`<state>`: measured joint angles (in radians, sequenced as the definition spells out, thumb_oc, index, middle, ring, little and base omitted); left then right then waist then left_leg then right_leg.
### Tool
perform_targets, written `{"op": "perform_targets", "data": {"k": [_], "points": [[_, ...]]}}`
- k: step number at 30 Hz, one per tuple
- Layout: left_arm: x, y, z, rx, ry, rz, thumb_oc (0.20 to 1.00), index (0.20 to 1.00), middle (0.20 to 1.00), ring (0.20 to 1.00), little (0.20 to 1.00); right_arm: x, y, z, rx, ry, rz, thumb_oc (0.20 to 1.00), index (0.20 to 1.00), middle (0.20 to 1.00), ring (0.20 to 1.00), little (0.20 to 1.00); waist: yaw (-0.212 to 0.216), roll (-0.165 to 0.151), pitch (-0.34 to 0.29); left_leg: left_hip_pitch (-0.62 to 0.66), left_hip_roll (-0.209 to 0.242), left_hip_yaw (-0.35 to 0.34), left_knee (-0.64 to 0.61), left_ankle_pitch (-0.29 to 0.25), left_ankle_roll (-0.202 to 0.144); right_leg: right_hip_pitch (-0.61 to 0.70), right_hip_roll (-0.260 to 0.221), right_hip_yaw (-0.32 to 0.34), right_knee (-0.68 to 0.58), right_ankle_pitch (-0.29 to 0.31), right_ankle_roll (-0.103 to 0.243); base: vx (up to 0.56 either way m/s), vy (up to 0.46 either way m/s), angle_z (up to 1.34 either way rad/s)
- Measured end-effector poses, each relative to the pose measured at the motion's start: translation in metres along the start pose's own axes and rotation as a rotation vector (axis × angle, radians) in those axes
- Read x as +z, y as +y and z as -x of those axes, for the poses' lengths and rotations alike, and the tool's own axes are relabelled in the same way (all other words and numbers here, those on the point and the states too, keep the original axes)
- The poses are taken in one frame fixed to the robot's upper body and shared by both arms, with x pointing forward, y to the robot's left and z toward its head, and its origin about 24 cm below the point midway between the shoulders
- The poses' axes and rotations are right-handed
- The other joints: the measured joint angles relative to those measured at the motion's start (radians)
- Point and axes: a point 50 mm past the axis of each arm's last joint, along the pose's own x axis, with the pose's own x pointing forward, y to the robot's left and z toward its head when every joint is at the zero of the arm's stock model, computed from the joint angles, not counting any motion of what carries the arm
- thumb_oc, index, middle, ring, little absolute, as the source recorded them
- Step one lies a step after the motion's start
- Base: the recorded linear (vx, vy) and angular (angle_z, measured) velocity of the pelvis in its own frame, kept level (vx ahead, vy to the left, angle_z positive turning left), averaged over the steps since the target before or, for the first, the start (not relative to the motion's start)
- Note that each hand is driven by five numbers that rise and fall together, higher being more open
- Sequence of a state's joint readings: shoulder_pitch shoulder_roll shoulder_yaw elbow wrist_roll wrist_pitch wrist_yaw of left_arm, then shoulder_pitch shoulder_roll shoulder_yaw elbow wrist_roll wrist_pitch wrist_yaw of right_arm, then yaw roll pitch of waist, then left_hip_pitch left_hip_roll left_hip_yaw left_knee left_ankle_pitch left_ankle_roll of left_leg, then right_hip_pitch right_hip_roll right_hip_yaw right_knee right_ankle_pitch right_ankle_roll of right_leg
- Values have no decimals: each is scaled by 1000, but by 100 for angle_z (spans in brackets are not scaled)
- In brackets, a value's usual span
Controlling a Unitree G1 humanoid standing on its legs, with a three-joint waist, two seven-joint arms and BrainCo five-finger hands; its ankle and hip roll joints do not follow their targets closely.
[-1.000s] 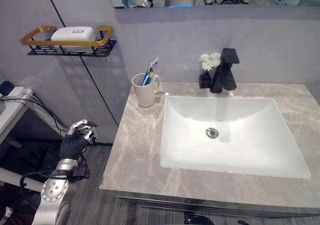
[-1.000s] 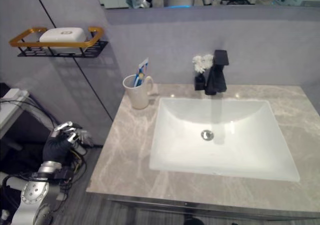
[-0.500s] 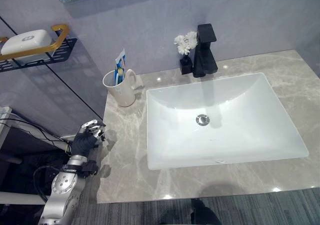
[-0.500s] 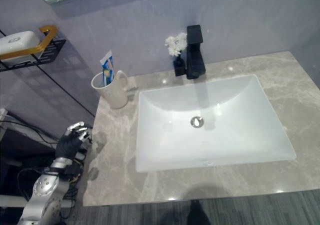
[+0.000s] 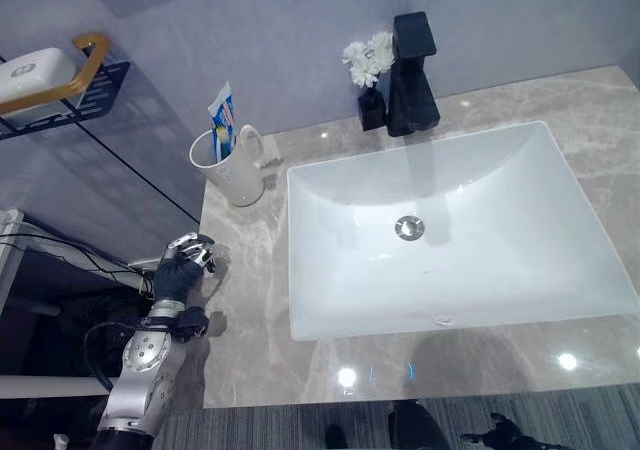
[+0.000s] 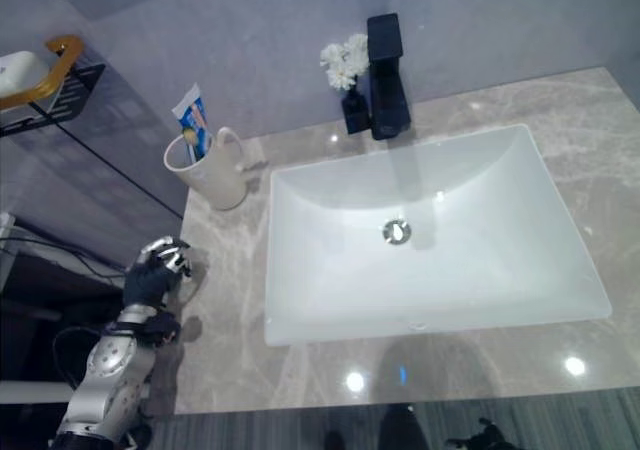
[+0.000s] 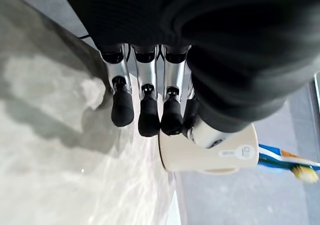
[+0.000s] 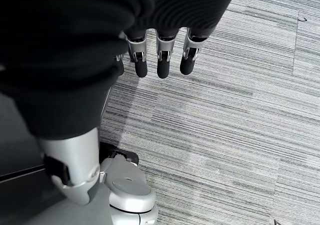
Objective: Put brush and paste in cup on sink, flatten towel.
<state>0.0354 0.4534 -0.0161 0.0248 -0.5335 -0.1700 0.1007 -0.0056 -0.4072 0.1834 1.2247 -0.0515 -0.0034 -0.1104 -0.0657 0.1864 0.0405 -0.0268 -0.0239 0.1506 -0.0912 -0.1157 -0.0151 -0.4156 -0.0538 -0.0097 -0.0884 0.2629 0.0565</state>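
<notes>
From the left eye view: marble counter (image 5: 255,310) with a white sink (image 5: 450,230) set in it, drain at the basin's middle, black faucet (image 5: 412,75) at the back rim, small vase of white flowers (image 5: 366,70) just beside the faucet. At the counter's back left corner, a cream cup (image 5: 232,167), upright, handle toward the sink, with the toothpaste (image 5: 222,118) and a toothbrush standing inside. On the wall further left, a gold-and-black rack (image 5: 70,85) carrying a white soap box (image 5: 32,70). Left hand (image 5: 180,268) at the counter's left edge, well in front of the cup, fingers relaxed and holding nothing. From the right eye view: same layout, with the left hand (image 6: 155,270) over the counter's edge and the cup (image 6: 207,170) apart from it. From the left wrist view: fingers (image 7: 142,105) curled nearly shut in a row above the marble, nothing between them; past them the cup (image 7: 210,155) seen side-on, with the toothbrush (image 7: 290,166) poking out of its mouth, bristle end outward. From the right wrist view: right hand (image 8: 157,50) hanging over striped grey carpet (image 8: 225,135), fingers straight and loose, empty.
</notes>
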Motion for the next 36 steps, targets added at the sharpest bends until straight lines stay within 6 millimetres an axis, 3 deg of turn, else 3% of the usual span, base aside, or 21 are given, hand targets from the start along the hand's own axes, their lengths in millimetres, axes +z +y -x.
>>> {"op": "perform_targets", "data": {"k": [12, 16, 36], "points": [[29, -12, -34, 12, -123, 19, 200, 200, 200, 200, 200, 0, 0, 0, 3, -3, 18, 1000, 1000, 1000, 1000, 1000, -8, -19, 4, -41, 0, 1, 0, 3, -2, -42, 2, 0, 1, 7, -1, 0, 0, 0], [35, -14, -46, 32, -144, 19, 200, 200, 200, 200, 200, 5, 6, 0, 19, -20, 40, 1000, 1000, 1000, 1000, 1000, -22, -48, 3, -59, -2, 2, 0, 3, -2, -60, 1, 2, 1, 7, 0, 0, 0, 0], [58, -26, -67, 32, -227, 25, 200, 200, 200, 200, 200, 15, 13, 1, 41, -64, 67, 1000, 1000, 1000, 1000, 1000, -37, -73, 2, -92, -3, 12, 0, 3, -2, -97, 4, 9, 1, 9, -1, 1, -1, 0]]}}
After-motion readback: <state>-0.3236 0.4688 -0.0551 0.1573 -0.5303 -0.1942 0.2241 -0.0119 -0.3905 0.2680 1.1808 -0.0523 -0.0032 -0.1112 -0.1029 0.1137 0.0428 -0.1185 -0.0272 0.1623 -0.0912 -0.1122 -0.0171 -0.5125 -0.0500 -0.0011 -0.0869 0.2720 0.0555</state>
